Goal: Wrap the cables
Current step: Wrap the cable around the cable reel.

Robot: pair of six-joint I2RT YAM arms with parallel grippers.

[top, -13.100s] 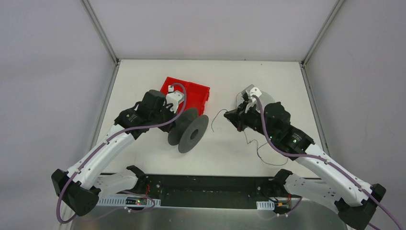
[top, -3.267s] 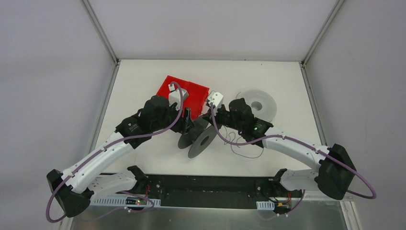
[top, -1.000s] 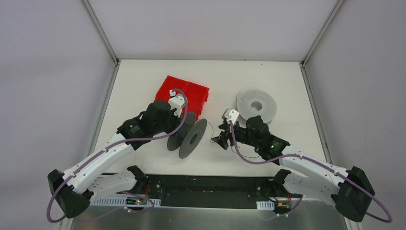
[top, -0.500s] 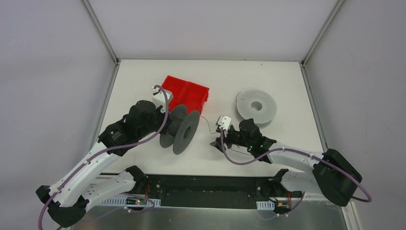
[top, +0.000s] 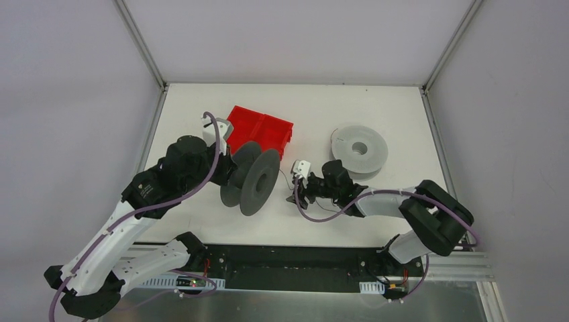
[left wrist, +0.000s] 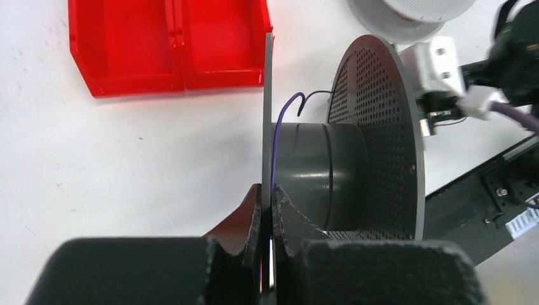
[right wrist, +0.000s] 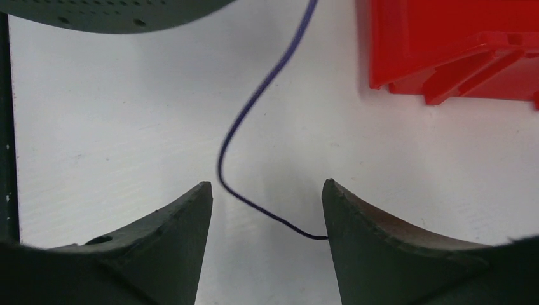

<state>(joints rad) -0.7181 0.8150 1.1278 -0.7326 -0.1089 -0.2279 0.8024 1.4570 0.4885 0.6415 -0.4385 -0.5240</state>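
A dark grey spool (top: 253,180) is held on edge above the table. My left gripper (left wrist: 267,192) is shut on its thin left flange (left wrist: 267,95). One thin dark purple cable (left wrist: 284,107) lies along the hub next to that flange and trails off toward the right arm. That cable (right wrist: 253,105) curves down across the white table, passes between the fingertips of my right gripper (right wrist: 267,185) and touches the right finger (right wrist: 356,222). The right gripper (top: 294,196) is open, low over the table just right of the spool. More thin cable (top: 327,209) lies under the right arm.
A red two-compartment bin (top: 265,129) stands behind the dark spool. A pale grey spool (top: 359,149) lies flat at the back right. The black base rail (top: 288,258) runs along the table's near edge.
The left arm has carried the dark spool a little left and back. The right gripper has slid left along the table toward the spool, jaws opened since, the cable now between them.
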